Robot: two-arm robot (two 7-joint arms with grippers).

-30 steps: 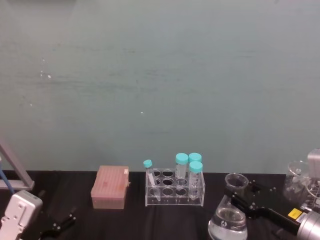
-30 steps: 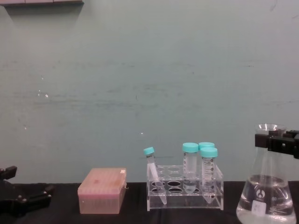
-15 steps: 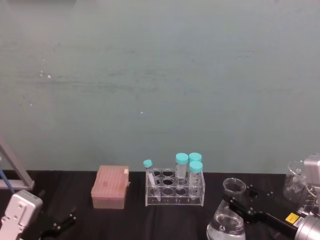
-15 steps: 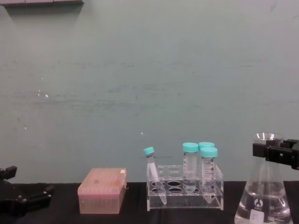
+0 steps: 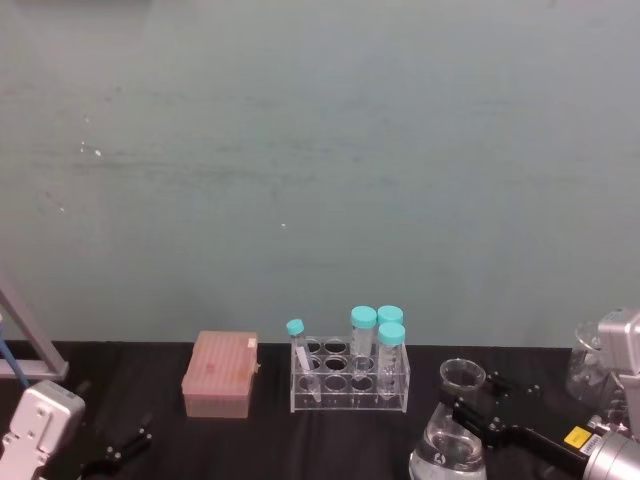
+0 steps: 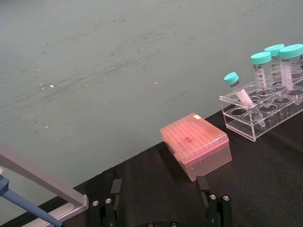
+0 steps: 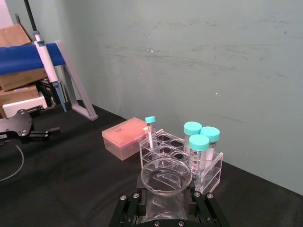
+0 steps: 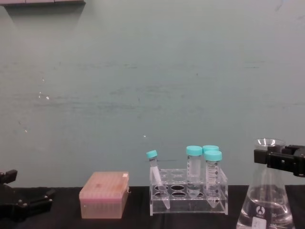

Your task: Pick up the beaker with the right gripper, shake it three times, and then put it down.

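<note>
left gripper [image 6: 161, 205] parked far left, jaws apart, holding nothing | pink tip box [image 8: 104, 194] | tube rack [image 8: 188, 191] mid-table, clear gap to beaker | beaker [image 8: 265, 195] far right, upright, neck clamped by right gripper [image 8: 275, 161], near view edge

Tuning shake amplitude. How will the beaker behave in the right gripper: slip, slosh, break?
The beaker looks like smooth clear glass, held at its narrow neck by the right gripper, so it may slip or pivot if the clamp is light. Clear liquid fills the wide base, so it is probably bottom-heavy and will slosh. The open flared rim has no cap: hard shakes could spill.
</note>
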